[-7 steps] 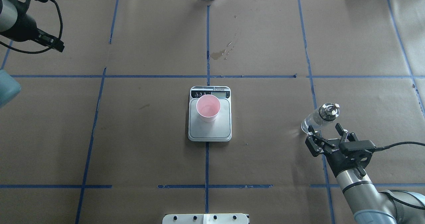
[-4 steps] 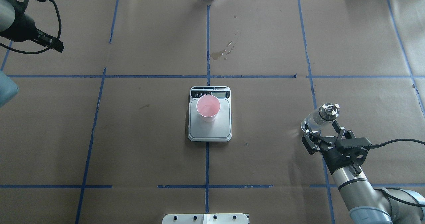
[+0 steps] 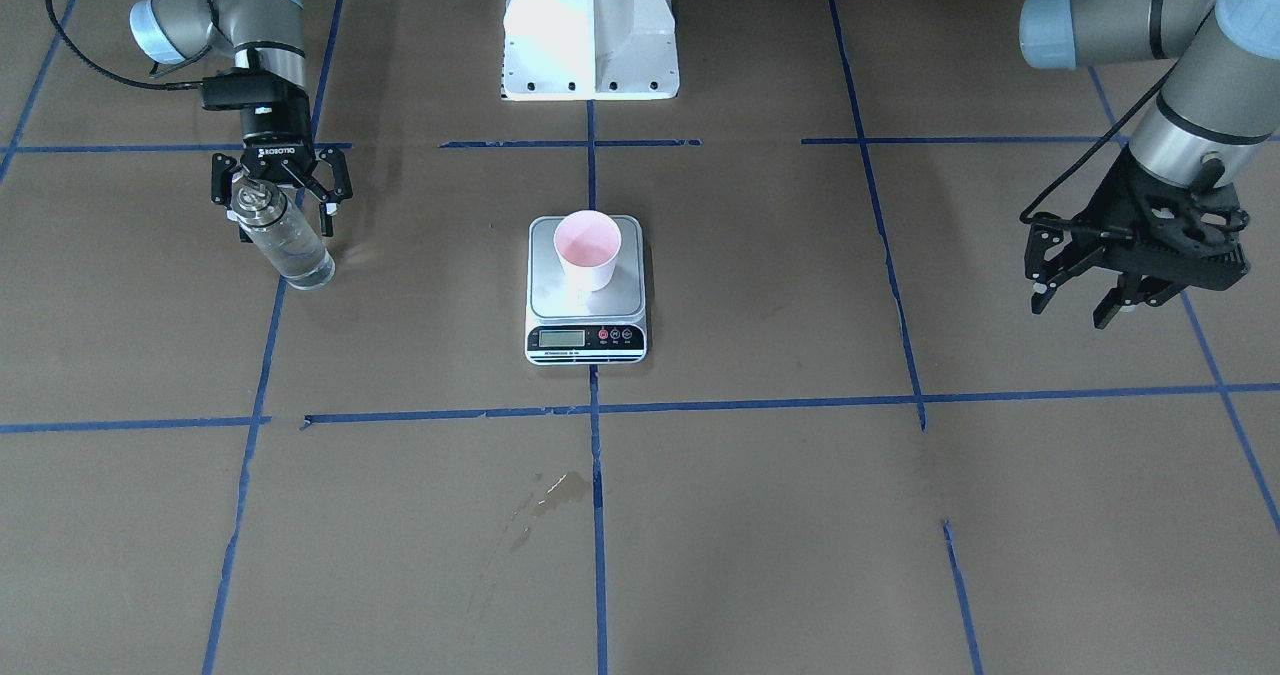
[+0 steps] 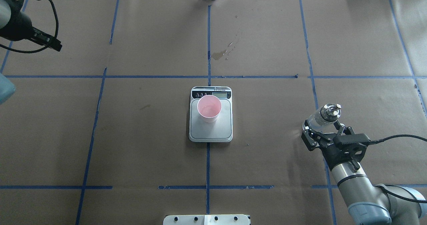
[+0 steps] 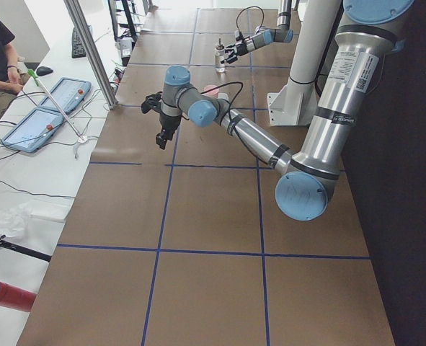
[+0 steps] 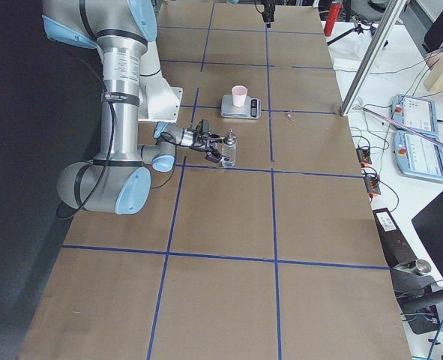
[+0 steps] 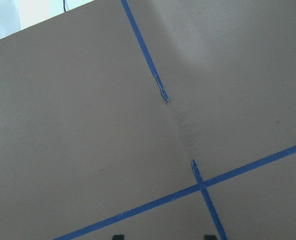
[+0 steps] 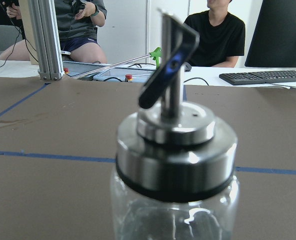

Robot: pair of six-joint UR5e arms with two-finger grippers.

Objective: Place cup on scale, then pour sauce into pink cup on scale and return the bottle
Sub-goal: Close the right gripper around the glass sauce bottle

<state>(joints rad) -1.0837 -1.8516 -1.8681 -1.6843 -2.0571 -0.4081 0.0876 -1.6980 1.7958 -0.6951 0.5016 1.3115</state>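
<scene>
The cup (image 4: 209, 108) (image 3: 587, 245), white outside and pink inside, stands upright on the back part of the scale (image 4: 213, 131) (image 3: 560, 295) at the table's middle. The clear glass bottle (image 4: 328, 112) (image 3: 290, 247) with its metal pourer cap stands on the table at the right. My right gripper (image 4: 322, 127) (image 3: 283, 217) is open, its fingers on either side of the bottle's upper body, with gaps showing. The right wrist view is filled by the bottle's cap (image 8: 175, 165) close up. My left gripper (image 3: 1072, 310) hangs open and empty above the far left of the table.
A wet stain (image 4: 220, 53) (image 3: 550, 495) marks the paper beyond the scale. The robot's base (image 3: 590, 25) stands on the near side of the scale. Blue tape lines cross the brown paper. People sit at a desk past the table's far edge (image 8: 213, 30).
My right gripper's fingers have moved further around the bottle and the arm has shifted a little left. The bottle and cup stayed put. The left arm barely moved.
</scene>
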